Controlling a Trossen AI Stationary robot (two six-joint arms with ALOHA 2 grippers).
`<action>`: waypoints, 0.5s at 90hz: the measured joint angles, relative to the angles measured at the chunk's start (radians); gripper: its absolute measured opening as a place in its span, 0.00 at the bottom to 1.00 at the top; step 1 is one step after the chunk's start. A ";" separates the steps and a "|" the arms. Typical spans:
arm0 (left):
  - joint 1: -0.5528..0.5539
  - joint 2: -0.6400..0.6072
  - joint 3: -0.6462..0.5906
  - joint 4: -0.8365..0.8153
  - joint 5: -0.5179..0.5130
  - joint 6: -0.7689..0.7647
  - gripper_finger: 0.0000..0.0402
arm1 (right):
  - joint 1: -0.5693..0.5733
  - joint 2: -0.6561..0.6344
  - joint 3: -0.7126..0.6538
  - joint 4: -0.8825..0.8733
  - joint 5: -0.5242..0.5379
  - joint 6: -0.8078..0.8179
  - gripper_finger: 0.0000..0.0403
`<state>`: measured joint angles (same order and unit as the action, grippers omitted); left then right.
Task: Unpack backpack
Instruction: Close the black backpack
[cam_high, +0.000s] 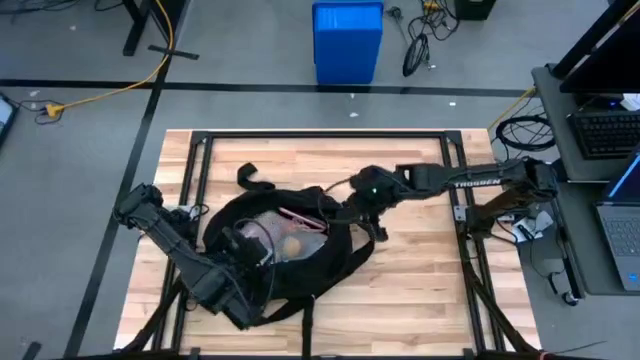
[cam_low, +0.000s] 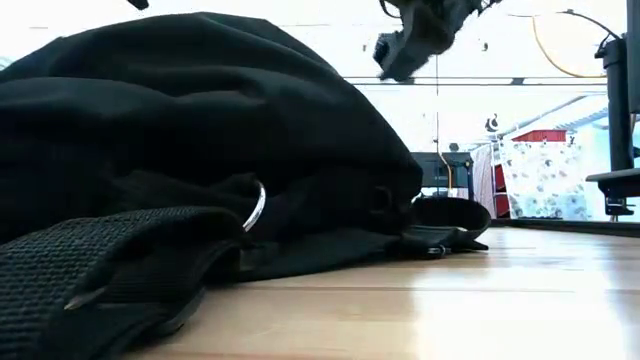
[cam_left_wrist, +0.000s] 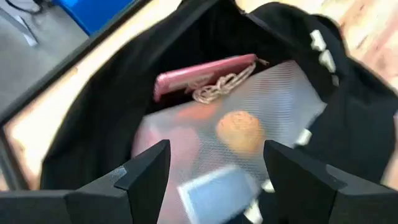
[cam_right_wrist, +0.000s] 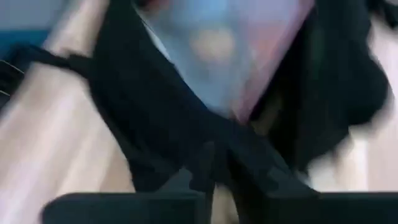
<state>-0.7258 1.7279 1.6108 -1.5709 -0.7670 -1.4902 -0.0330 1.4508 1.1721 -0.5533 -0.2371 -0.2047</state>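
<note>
Big black soft fabric backpack (cam_high: 285, 255) lying open on the wooden table (cam_high: 420, 290)

Left gripper (cam_left_wrist: 214, 171) hovers over its opening, jaws apart; right gripper (cam_high: 362, 215) at its 2 o'clock edge, jaws in the air.

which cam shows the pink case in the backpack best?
Left wrist view: the pink case lies unobstructed inside the open backpack, above a clear pouch. High view shows only a pink sliver; the low view hides it; right wrist view is blurred.

Blur and occlusion hid some detail around the backpack (cam_high: 290, 255).
Right tool (cam_right_wrist: 217, 168) was smeared in its wrist view, finger state unreadable. Mesh pouch (cam_left_wrist: 249, 124) contents were soft blobs: an orange round thing (cam_left_wrist: 239, 130) and a blue item (cam_left_wrist: 214, 193), neither identifiable. Backpack filled the low view, cut off at the left edge, hiding the surface behind. White lettering (cam_left_wrist: 320, 50) was illegible.
</note>
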 joint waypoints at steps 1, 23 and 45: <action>-0.005 0.000 -0.002 0.001 0.000 -0.010 0.61 | 0.008 0.001 0.000 0.013 -0.002 -0.001 0.09; -0.073 0.000 -0.073 -0.001 0.006 -0.178 0.61 | 0.154 0.054 0.000 0.273 0.008 -0.003 0.32; -0.096 0.000 -0.136 -0.001 0.084 -0.279 0.61 | 0.189 0.209 -0.001 0.361 0.123 0.019 0.47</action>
<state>-0.8223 1.7279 1.4745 -1.5716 -0.6829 -1.7689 0.1565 1.6602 1.1713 -0.1922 -0.1137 -0.1856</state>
